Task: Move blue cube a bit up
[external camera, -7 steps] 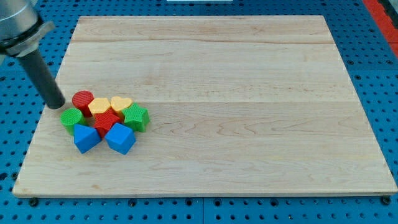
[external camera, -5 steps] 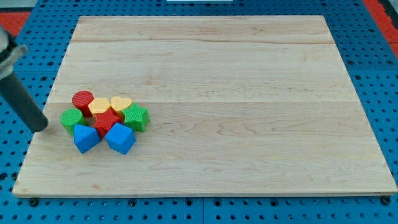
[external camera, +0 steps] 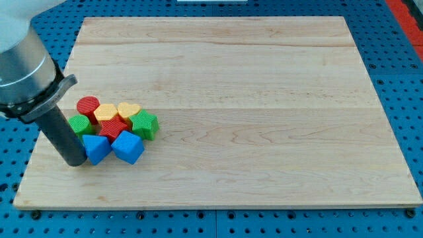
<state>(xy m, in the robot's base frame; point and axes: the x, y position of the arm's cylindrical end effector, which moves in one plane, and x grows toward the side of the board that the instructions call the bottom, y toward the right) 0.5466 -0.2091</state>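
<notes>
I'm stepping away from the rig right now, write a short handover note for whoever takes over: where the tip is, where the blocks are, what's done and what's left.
Tip: my tip is down on the wooden board, at the view's left of the cluster, right beside the left blue block; contact can't be confirmed.
Blocks: all sit in one tight cluster at the board's left. The blue cube is on the bottom row, at the right of the left blue block. Above them are the red star, green cylinder, green star, red cylinder and two yellow blocks.
Done: approach, and the left blue block and green cylinder nudged slightly toward the view's right.
Left: push the blue cube a bit toward the view's top.

One camera — high, angled down, near the board (external camera: 264,99)
</notes>
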